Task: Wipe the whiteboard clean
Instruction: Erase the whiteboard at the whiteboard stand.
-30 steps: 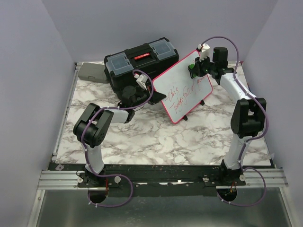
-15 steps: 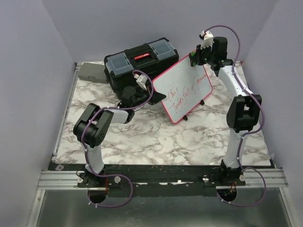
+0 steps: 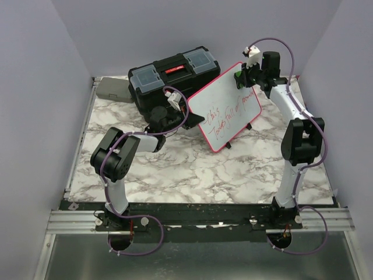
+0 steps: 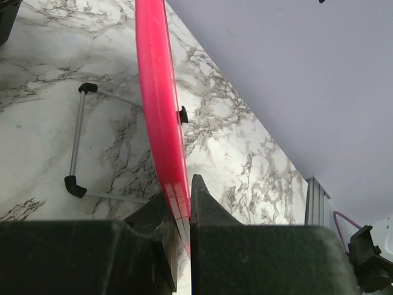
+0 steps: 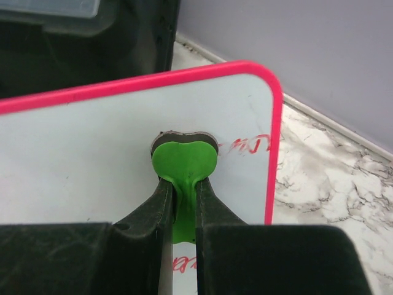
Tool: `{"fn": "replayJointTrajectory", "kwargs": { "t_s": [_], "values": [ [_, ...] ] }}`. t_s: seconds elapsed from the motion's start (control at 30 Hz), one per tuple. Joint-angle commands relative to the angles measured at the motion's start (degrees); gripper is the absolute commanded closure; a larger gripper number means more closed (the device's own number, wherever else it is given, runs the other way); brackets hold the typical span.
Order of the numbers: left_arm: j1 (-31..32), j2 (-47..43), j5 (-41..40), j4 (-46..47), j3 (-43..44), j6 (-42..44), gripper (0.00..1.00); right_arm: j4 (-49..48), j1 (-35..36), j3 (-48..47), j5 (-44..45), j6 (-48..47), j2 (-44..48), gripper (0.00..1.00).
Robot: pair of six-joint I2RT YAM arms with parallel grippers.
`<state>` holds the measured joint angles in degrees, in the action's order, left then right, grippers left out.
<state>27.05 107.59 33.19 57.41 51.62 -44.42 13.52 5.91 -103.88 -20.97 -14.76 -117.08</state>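
The whiteboard (image 3: 224,105) with a pink-red frame stands tilted on the marble table, red handwriting across its lower half. My left gripper (image 3: 187,119) is shut on the board's left frame edge (image 4: 164,123), seen edge-on in the left wrist view. My right gripper (image 3: 240,77) is shut on a green heart-shaped eraser (image 5: 183,161), whose dark pad presses on the white surface near the board's upper right corner (image 5: 270,92). Red writing (image 5: 249,145) shows just right of the eraser.
A black toolbox (image 3: 173,79) with a red handle stands behind the board, a grey box (image 3: 113,90) to its left. The board's wire stand with black feet (image 4: 75,184) rests on the marble. Purple walls close in the back and sides.
My right gripper with the eraser rose to the board's top edge, then came back down slightly onto the upper right corner. The left gripper and the board have not moved.
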Motion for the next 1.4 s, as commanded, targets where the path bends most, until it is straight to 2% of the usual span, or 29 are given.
{"fn": "replayJointTrajectory", "kwargs": {
  "t_s": [0.0, 0.13, 0.4, 0.57, 0.73, 0.87, 1.1, 1.23, 1.37],
  "values": [
    [2.1, 1.3, 11.3, 1.7, -0.8, 2.6, 1.0, 8.1, 1.4, 3.5, -8.6, -4.6, 0.4, 0.99],
    [2.2, 1.3, 11.5, 2.0, -0.9, 2.6, 1.0, 6.5, 1.4, 2.7, -8.0, -2.4, 0.1, 0.99],
    [2.1, 1.0, 11.6, 1.6, -1.1, 3.0, 1.0, 1.5, 1.4, -6.4, 4.2, 6.6, -4.3, 0.99],
    [2.1, 1.0, 11.7, 1.3, -0.8, 3.2, 1.0, 1.9, 1.4, -9.1, 7.5, 6.8, -6.1, 0.99],
    [2.0, 1.0, 11.9, 1.5, -0.8, 3.2, 1.0, 3.1, 0.6, -6.8, 9.5, 4.8, -6.1, 0.99],
    [2.0, 1.0, 12.0, 1.6, -0.8, 3.2, 1.0, 5.0, 0.0, -0.9, 6.3, -0.4, -3.5, 0.99],
    [1.8, 1.3, 12.2, 1.9, -0.6, 3.2, 1.0, 6.1, 0.1, 10.3, -10.4, -7.5, 2.2, 0.99],
    [1.8, 1.1, 12.2, 1.9, -0.7, 3.1, 1.0, 3.3, 0.1, 8.4, -11.0, -3.2, 1.8, 0.99],
    [1.8, 0.9, 12.2, 1.8, -1.0, 3.1, 1.0, 0.9, 0.1, 0.8, -5.5, 4.8, -1.5, 0.99]
  ]
}}
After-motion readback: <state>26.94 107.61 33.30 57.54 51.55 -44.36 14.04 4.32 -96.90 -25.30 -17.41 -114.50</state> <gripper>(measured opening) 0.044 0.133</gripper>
